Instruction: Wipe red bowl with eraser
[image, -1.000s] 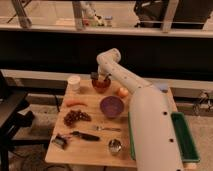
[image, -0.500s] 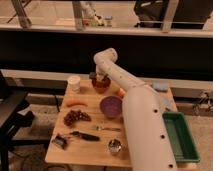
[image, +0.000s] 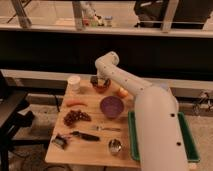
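Tabletop: hand hangs over the red bowl

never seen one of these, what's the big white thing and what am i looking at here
The big white thing is a robot arm. The one camera looks down past it at a wooden table. Its gripper is at the far end, over the red bowl, with the dark eraser right at it; whether that is gripped I cannot tell. Also there: a purple bowl, white cup, metal cup, black-handled tool and a green tray.
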